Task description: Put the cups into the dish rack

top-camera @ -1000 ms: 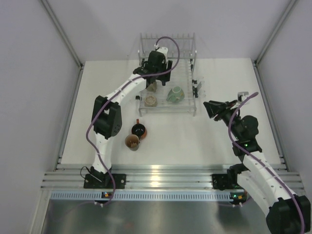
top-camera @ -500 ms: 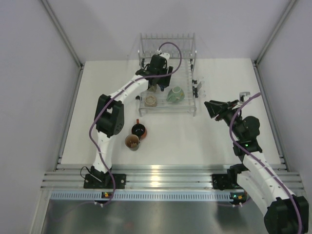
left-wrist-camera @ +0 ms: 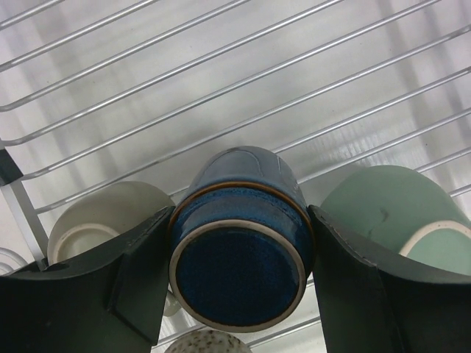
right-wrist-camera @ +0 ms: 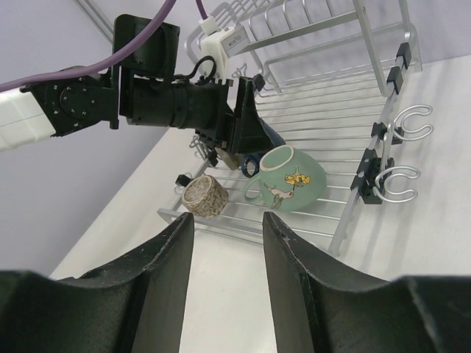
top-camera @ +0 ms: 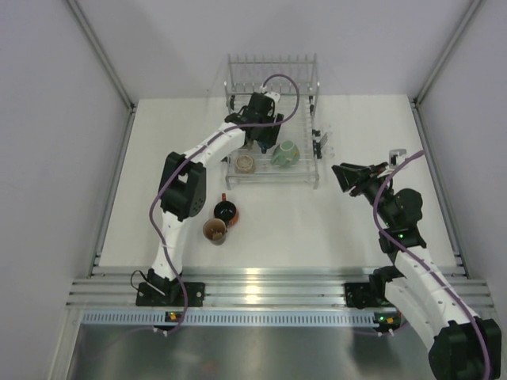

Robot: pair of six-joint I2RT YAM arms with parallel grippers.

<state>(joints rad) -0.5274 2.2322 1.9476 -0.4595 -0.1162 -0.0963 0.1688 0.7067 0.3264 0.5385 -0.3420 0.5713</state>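
My left gripper (top-camera: 262, 136) is shut on the dark blue mug (left-wrist-camera: 239, 272), its base towards the wrist camera, low over the wires of the dish rack (top-camera: 273, 181). In the rack, the mint-green mug (top-camera: 284, 153) lies just right of it. A speckled beige mug (top-camera: 245, 163) sits near the front left. A second beige mug (left-wrist-camera: 103, 217) sits just left of the blue one. The black mug (top-camera: 226, 210) and the orange-brown mug (top-camera: 215, 230) stand on the table in front of the rack. My right gripper (top-camera: 342, 176) is open and empty, right of the rack.
The rack has upright tines (top-camera: 272, 67) at its far end and clip-on hooks (right-wrist-camera: 407, 122) on its right side. Grey walls with metal rails (top-camera: 103, 59) enclose the white table (top-camera: 317, 229) on both sides.
My left gripper has moved lower inside the rack, with the blue mug in it. The right arm has barely shifted.
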